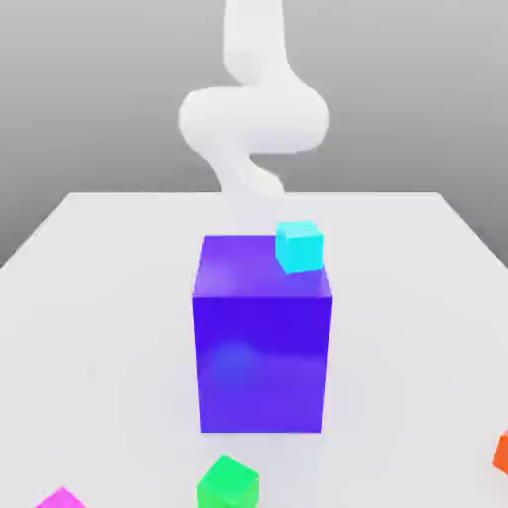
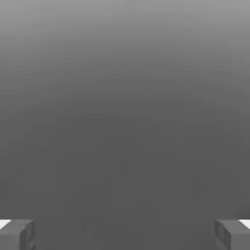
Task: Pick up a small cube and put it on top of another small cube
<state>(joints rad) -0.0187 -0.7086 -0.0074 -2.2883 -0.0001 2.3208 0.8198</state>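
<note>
Pale desk (image 1: 109,347), spreading across the exterior view, its far edge straight, grey backdrop beyond. White robot arm (image 1: 253,119) comes down from the top, over the far part of the desk, behind the block as seen here. Big blue-violet block (image 1: 263,357) stands upright near the middle, one flat face toward the camera.

Small cubes next. Green cube (image 1: 228,484) in front of the block, apart from it, a corner turned to the camera, cut by the bottom edge. Cyan cube (image 1: 300,247) seen against the block's top face, toward the exterior view's right; cannot tell whether it touches. Pink cube (image 1: 62,499) low in the exterior view's left corner, mostly cut off, well apart from the block. Orange-red cube (image 1: 502,453) at the exterior view's right edge, partly cut off.

Hand view: fingers (image 2: 125,237) spread wide, nothing between them, plain grey behind.
</note>
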